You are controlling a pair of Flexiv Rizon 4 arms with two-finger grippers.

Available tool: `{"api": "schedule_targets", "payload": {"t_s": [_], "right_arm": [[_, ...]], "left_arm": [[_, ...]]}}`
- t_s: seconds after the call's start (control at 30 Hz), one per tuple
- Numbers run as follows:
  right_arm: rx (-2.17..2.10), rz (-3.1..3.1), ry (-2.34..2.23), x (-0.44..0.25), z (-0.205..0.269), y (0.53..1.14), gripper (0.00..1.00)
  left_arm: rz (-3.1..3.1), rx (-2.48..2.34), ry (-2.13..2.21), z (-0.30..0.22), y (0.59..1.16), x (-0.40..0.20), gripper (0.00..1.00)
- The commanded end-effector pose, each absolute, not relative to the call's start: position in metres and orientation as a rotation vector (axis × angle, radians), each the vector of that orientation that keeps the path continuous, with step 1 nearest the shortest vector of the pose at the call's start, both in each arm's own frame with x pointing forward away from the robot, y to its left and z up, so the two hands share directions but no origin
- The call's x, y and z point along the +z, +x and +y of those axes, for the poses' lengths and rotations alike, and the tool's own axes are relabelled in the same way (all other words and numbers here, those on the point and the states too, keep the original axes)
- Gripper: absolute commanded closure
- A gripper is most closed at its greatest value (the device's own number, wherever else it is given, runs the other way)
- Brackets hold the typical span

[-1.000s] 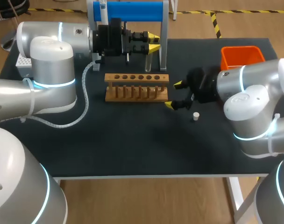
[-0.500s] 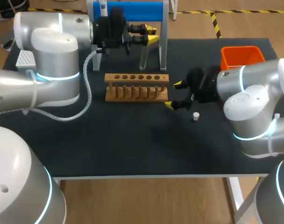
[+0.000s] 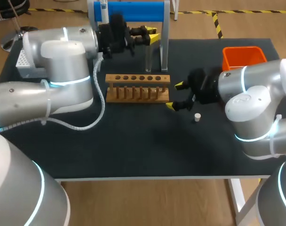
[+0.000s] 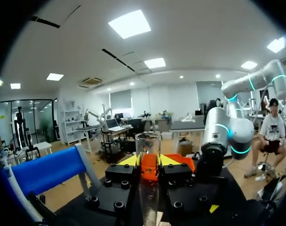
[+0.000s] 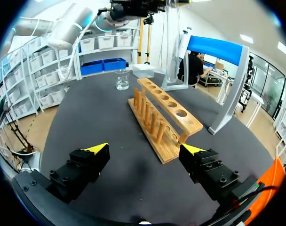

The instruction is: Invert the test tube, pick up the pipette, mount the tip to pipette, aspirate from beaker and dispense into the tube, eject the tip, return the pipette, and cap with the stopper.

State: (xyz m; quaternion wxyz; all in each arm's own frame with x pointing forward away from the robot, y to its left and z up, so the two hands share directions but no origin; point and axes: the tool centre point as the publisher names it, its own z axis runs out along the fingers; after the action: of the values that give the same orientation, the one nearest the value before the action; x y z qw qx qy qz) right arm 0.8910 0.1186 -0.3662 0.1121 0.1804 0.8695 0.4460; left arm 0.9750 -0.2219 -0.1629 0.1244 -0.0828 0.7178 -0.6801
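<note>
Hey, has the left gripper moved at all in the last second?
Yes. In the head view the left gripper, shut on the test tube, has shifted away from the wooden rack, toward the blue stand.

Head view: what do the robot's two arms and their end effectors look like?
Left arm and right arm are rounded silver-grey tubes with glowing cyan rings at the joints. A white ribbed hose loops along the left arm. The left end effector and right end effector are black blocks, each with two yellow-tipped fingers.
</note>
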Motion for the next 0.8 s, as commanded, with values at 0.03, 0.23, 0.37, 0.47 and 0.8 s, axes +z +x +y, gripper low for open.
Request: {"api": "schedule_targets", "payload": {"t_s": [0.03,0.23,0.37,0.47,0.8], "right_arm": [[1.309,2.552,0.529,-0.366,0.118,0.89,0.0],[1.309,2.552,0.529,-0.366,0.118,0.89,0.0],[1.309,2.552,0.529,-0.366,0.118,0.89,0.0],[1.309,2.552,0.529,-0.366,0.118,0.89,0.0],[1.309,2.552,0.529,-0.366,0.118,0.89,0.0]], "left_arm": [[2.066,-2.017,-0.251,-0.211,0.977,-0.167,1.0],[2.068,-2.035,-0.258,-0.203,0.982,-0.168,1.0],[2.085,-2.031,-0.248,-0.2,0.985,-0.169,1.0],[2.105,-2.026,-0.245,-0.2,0.987,-0.172,1.0],[2.122,-2.018,-0.266,-0.202,0.991,-0.184,1.0]]}}
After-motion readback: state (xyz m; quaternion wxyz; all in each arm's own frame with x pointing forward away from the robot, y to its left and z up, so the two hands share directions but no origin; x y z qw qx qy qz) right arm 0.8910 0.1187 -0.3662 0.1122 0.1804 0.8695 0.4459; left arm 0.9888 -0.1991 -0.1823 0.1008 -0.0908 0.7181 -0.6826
